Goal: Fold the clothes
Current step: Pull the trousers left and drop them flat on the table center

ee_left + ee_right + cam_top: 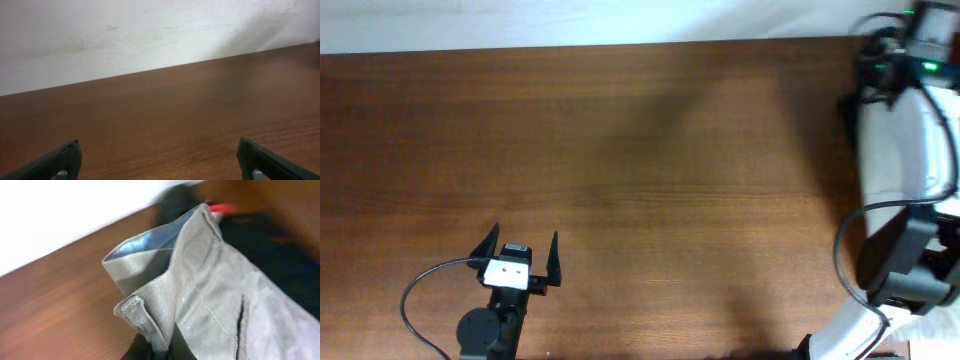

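Note:
The light khaki shorts (215, 305) fill the right wrist view, bunched, with a stitched seam and a dark pocket slit showing. My right gripper (162, 350) is shut on a fold of the shorts' hem at the bottom of that view and holds it above the wooden table (55, 310). In the overhead view the right arm (905, 255) is at the table's right edge, its fingers hidden, and a pale bit of cloth (935, 325) shows beside it. My left gripper (525, 238) is open and empty well above the table near the front left; it also shows in the left wrist view (159, 150).
A black garment (280, 245) lies behind the shorts at the right, with a small red thing (222, 207) by it. A white wall (125, 35) runs behind the table's far edge. The left arm's black cable (415, 295) loops at the front left.

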Controlling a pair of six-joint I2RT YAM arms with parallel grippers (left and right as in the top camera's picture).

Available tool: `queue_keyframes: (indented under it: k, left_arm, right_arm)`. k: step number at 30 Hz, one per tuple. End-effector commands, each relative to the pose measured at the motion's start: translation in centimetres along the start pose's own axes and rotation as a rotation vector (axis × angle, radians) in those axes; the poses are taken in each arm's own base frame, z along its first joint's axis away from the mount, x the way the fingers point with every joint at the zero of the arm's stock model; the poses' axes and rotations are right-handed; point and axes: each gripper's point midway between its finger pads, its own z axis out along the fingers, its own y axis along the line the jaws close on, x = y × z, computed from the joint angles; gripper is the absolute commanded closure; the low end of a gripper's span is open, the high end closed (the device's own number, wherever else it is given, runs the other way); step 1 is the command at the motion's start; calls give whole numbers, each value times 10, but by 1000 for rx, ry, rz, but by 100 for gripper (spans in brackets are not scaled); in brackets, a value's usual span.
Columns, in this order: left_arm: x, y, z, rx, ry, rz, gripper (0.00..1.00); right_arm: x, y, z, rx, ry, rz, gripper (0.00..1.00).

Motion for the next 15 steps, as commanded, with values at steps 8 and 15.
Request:
queue_keyframes:
  k: [8, 15]
  left_arm:
    - [2, -1, 0, 2, 2, 12, 1]
    - [2, -1, 0, 2, 2, 12, 1]
  right_arm:
    - [205, 428, -224, -877, 121, -290, 96]
    - [200, 415, -251, -837, 60, -347, 1]
